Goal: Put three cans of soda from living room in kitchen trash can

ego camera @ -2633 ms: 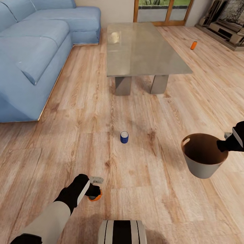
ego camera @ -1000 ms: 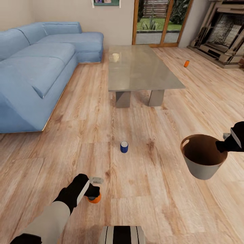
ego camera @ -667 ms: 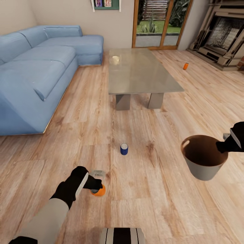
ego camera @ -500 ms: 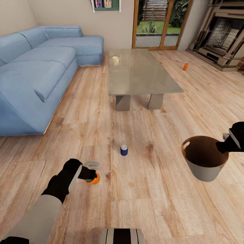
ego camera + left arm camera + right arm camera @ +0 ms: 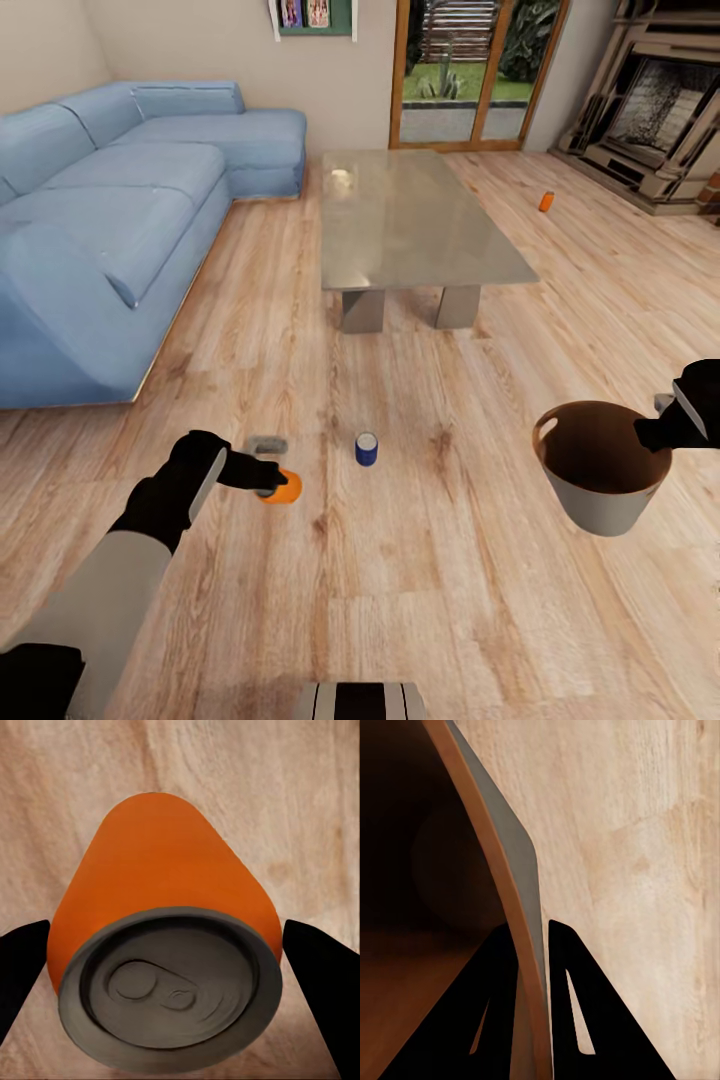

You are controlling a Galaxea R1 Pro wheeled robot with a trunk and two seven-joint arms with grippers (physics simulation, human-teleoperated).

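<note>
My left gripper (image 5: 268,468) is shut on an orange can of soda (image 5: 282,487), held above the wood floor; in the left wrist view the can (image 5: 165,937) sits dark grey top toward the camera between the two black fingers (image 5: 319,982). A dark blue can (image 5: 367,449) stands upright on the floor just right of it. Another orange can (image 5: 546,201) stands far off on the floor, right of the glass table. My right gripper (image 5: 660,425) is shut on the rim of the trash can (image 5: 600,478), held at the right; its wall (image 5: 506,862) passes between the fingers (image 5: 577,1012).
A glass coffee table (image 5: 415,215) stands ahead in the middle. The blue corner sofa (image 5: 110,210) fills the left side. A fireplace (image 5: 660,95) is at the far right, and a glass door (image 5: 465,70) at the back. My base (image 5: 360,700) shows at the bottom edge.
My left arm has lifted the orange can forward and up, closer to the blue can. The head view has tilted up, showing more of the room. The right gripper still holds the trash can.
</note>
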